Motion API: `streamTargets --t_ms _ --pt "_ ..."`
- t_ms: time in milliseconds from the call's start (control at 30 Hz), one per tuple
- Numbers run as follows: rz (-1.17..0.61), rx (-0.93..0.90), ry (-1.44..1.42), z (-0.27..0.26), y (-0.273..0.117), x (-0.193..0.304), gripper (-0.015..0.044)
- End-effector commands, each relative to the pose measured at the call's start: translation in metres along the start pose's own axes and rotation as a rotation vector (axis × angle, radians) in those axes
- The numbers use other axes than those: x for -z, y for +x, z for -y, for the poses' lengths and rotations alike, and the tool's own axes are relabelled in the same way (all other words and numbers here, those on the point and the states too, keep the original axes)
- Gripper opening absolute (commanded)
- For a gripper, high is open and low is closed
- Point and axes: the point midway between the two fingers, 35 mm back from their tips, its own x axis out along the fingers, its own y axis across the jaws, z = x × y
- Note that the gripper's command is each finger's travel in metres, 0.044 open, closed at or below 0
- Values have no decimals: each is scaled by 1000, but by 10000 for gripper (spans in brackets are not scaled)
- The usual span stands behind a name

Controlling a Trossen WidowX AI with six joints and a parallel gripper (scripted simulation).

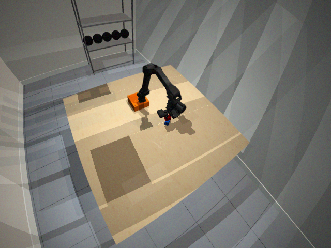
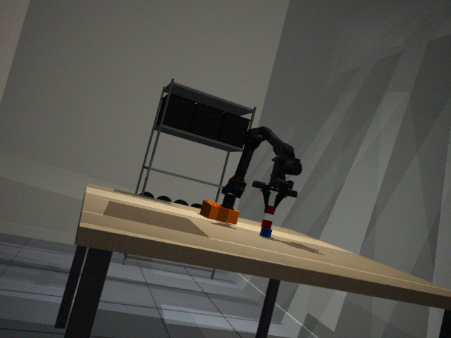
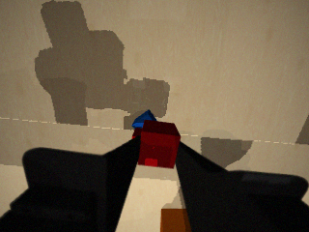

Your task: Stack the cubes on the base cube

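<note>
The blue base cube (image 1: 167,123) (image 2: 266,232) (image 3: 144,119) sits on the table. One red cube (image 2: 266,224) (image 3: 136,133) rests on top of it; in the wrist view only a sliver shows. My gripper (image 2: 270,206) (image 3: 157,142) points down and is shut on the other red cube (image 2: 269,210) (image 3: 159,151). It holds that cube above the resting red cube, with a visible air gap between them in the exterior view. In the top view the red parts run together just under the fingers. The exact corner offset of the resting cube cannot be told.
The arm's orange base block (image 1: 135,104) (image 2: 218,213) stands on the wooden table (image 1: 192,170) (image 2: 175,244) behind the cubes; its edge shows low in the wrist view. A metal shelf rack (image 1: 105,19) (image 2: 204,136) stands beyond the table. Broad shadows cross the tabletop.
</note>
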Motion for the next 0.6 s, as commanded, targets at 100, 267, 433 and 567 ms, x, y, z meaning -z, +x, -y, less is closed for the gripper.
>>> streamTargets --t_ms 100,267,433,567 --pt "2 1 57 -16 1 1 105" --pt "7 6 46 -16 12 1 105" --pt "13 13 30 -15 28 3 105" --pt "15 15 25 -15 32 3 105"
